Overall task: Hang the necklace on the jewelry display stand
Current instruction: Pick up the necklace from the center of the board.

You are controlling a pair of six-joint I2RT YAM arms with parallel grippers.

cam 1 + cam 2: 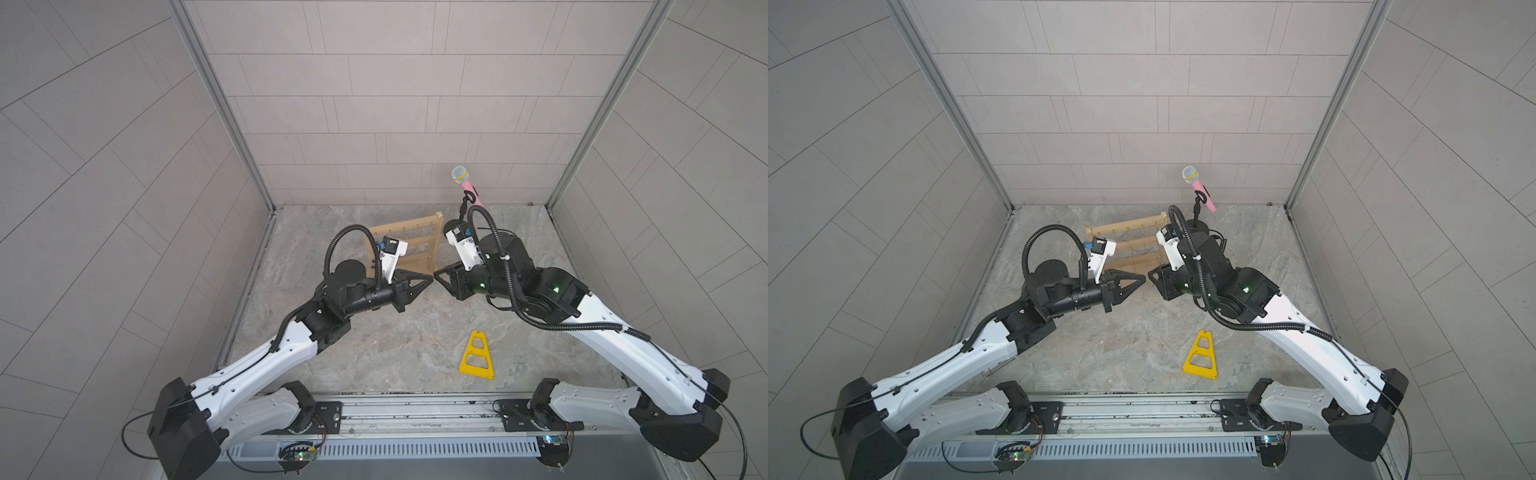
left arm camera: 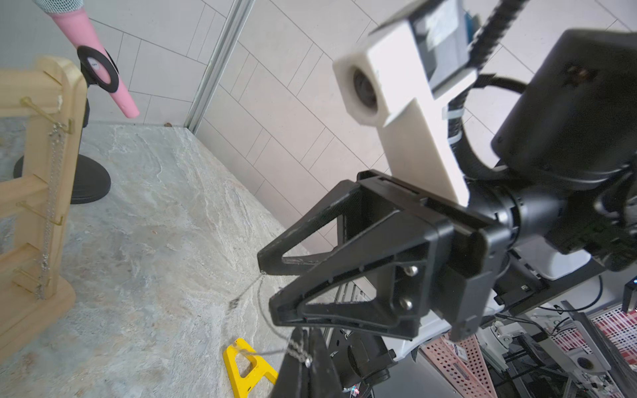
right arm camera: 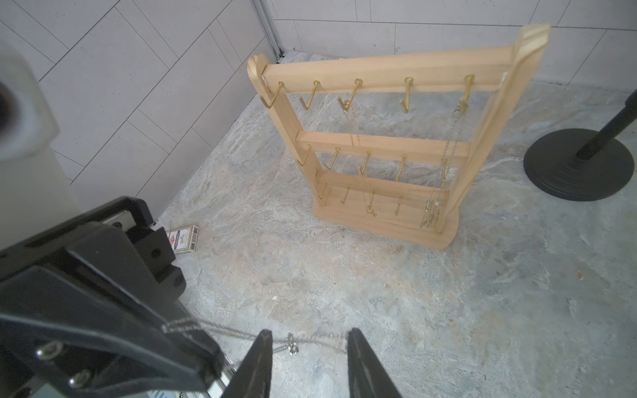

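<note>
Holding the necklace (image 3: 293, 345) above the table (image 3: 448, 310), short of the jewelry display stand (image 3: 379, 144): pinched in the left claw (image 2: 305, 348), straddled by the spread right claw (image 3: 310, 330). Needs lifting onto a free hook (image 3: 406, 96) next.

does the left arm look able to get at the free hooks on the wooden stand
Probably yes: the left gripper, shut on the necklace, sits just in front of the stand with only bare table between.

Jewelry display stand (image 3: 379, 72) at rear, microphone stand (image 3: 579, 165) to its right, triangular frame (image 1: 476, 372) nearer
</note>
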